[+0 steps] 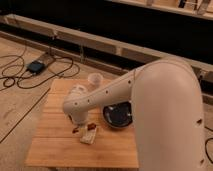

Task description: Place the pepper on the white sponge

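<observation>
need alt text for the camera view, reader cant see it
A white robot arm reaches over a small wooden table, its gripper low beside a white sponge with a small red pepper held over its top edge. A dark bowl sits right of them.

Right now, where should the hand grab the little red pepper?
Nowhere now, the hand already holds it. The pepper is small and is held over the far edge of the white sponge, with the dark bowl close on one side. The hand hangs just on the other side.
</observation>
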Action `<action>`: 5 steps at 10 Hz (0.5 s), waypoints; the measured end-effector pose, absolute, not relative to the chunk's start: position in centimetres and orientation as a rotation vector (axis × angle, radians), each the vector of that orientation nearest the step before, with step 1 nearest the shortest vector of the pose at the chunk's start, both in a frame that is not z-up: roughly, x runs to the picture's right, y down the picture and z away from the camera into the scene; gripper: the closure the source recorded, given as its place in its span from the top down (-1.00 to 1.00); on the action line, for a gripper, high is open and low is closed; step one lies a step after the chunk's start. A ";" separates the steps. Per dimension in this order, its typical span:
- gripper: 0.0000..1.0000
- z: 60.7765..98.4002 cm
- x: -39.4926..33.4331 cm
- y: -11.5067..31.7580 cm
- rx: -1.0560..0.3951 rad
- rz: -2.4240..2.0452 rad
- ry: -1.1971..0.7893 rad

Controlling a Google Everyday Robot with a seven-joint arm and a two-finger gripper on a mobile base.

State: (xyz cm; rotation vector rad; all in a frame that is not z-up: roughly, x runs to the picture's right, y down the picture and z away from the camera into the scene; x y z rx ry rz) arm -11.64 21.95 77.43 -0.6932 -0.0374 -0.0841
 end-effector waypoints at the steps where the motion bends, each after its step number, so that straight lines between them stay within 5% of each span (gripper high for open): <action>1: -0.63 77.5 -11.5 22.2 -0.699 -0.081 -0.034; 5: 0.13 78.1 -11.0 22.9 -0.716 -0.066 -0.021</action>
